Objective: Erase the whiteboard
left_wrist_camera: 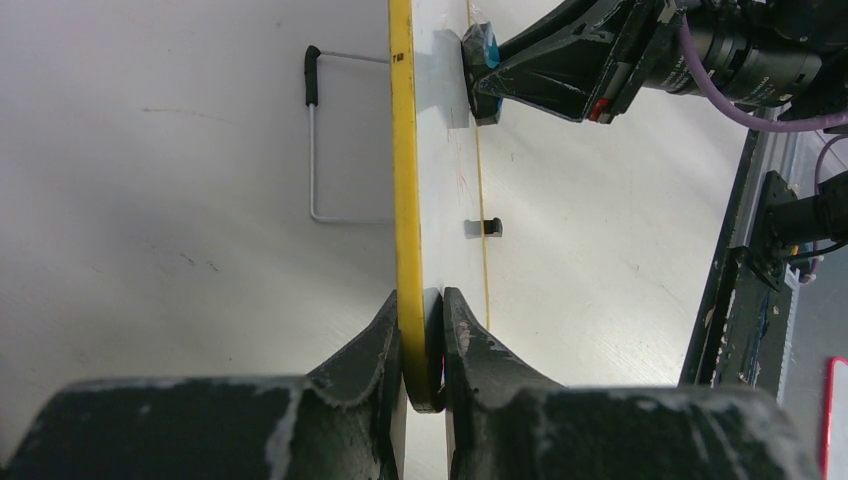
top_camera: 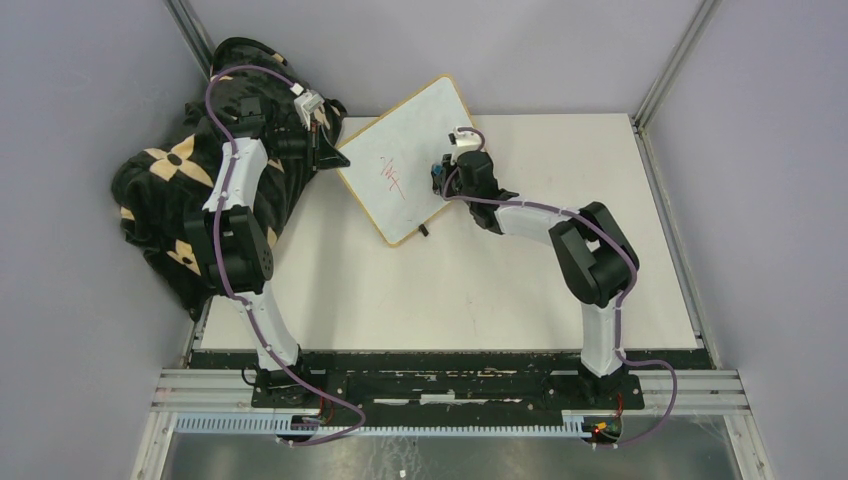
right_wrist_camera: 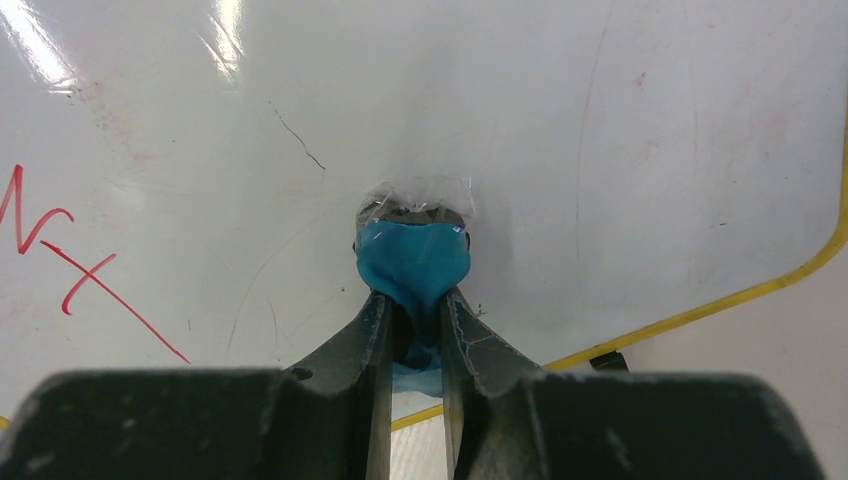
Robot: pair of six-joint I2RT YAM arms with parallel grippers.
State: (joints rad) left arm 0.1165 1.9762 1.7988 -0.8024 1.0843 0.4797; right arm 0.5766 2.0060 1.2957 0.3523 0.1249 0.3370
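Observation:
The whiteboard (top_camera: 405, 160) stands tilted at the back middle of the table, with red marks (top_camera: 392, 180) on its face. My left gripper (top_camera: 322, 140) is shut on its left edge; in the left wrist view the jaws pinch the yellow-tan frame (left_wrist_camera: 405, 180). My right gripper (top_camera: 447, 178) is shut on a blue eraser (right_wrist_camera: 413, 262) and presses it against the board face, to the right of the red marks (right_wrist_camera: 70, 270). The eraser also shows in the left wrist view (left_wrist_camera: 480, 60).
A black and tan patterned cloth (top_camera: 170, 200) is heaped at the left edge. A wire stand (left_wrist_camera: 320, 150) lies behind the board. Grey walls and metal posts close in the back corners. The white table (top_camera: 450, 290) stretches toward the arm bases.

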